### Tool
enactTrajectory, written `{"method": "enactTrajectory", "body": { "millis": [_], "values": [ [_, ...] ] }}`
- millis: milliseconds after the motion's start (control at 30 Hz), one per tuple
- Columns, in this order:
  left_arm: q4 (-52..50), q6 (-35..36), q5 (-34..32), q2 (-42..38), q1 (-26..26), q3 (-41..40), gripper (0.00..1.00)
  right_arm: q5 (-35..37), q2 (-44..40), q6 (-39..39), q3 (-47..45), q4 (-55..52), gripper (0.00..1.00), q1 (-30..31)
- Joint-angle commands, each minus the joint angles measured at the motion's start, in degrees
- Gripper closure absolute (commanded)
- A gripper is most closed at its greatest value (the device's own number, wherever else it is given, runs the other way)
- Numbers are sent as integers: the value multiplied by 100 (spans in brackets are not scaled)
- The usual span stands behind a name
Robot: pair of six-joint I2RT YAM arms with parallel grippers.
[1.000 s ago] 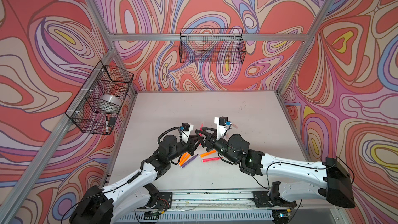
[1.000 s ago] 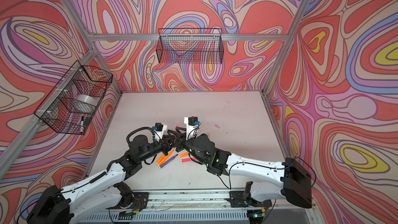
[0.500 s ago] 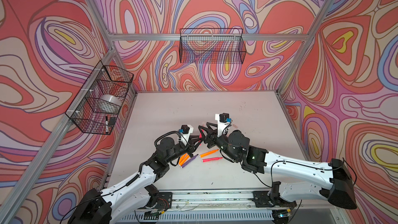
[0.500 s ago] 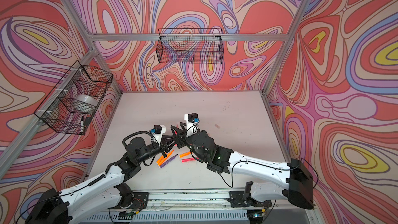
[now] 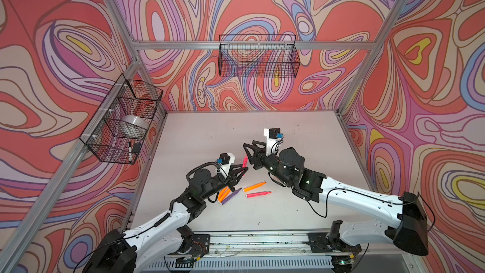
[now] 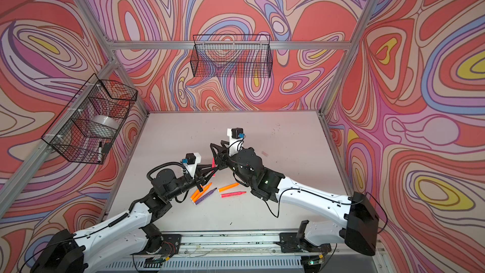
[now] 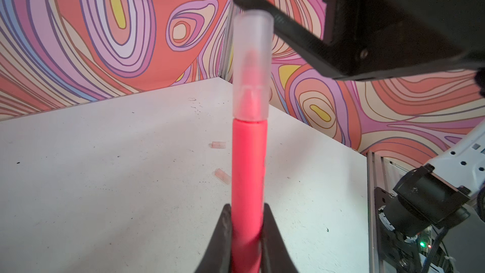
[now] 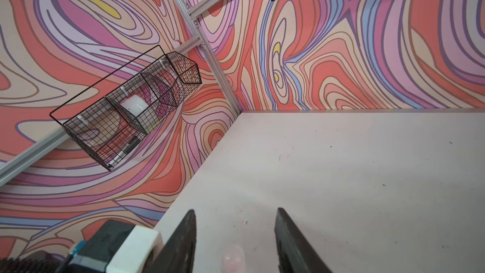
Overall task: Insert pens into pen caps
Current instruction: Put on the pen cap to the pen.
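My left gripper [image 7: 246, 207] is shut on a hot pink pen [image 7: 248, 164], which sticks up off the table. A translucent pen cap [image 7: 252, 66] sits over its tip. In both top views the held pen [image 5: 244, 162] [image 6: 213, 165] stands between the two grippers. My right gripper [image 8: 235, 210] is open, its fingers apart on either side of the cap's end [image 8: 233, 258] without touching it. Several pens lie on the table: orange [image 5: 254, 186], pink [image 5: 258, 194], purple [image 5: 231, 196] and another orange [image 5: 223, 193]. Two loose pen caps [image 7: 218, 145] [image 7: 223, 175] lie beyond.
A wire basket [image 5: 120, 124] on the left wall holds a tape roll and a white black-capped marker [image 5: 130, 151]. Another wire basket [image 5: 258, 56] hangs on the back wall. The arms' rail [image 5: 262, 240] runs along the table's front edge.
The right gripper has drawn slightly up and back from the left one. The left gripper has kept its hold on the capped pink pen and shifted a little.
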Motion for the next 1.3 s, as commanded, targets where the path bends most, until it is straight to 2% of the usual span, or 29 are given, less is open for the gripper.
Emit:
{"method": "enactTrajectory", "body": {
  "millis": [0,133,733,967,1133,1267],
  "values": [
    [256,135,-108,-25,2,-36,100,-487,142,173,123,102,53,-29],
    [243,135,-126,-25,2,-10,100,-635,257,252,103,200,57,-49],
    [97,82,-342,209,2,194,100,-750,350,134,-155,349,100,-66],
    [-54,26,-732,336,2,461,100,-973,328,187,-645,707,100,-69],
    [-469,36,-1109,291,19,868,100,-1268,386,387,-1214,1281,100,-58],
    [-776,-18,-1168,239,125,1268,100,-1285,345,468,-1604,1701,100,-14]
  ]
}}
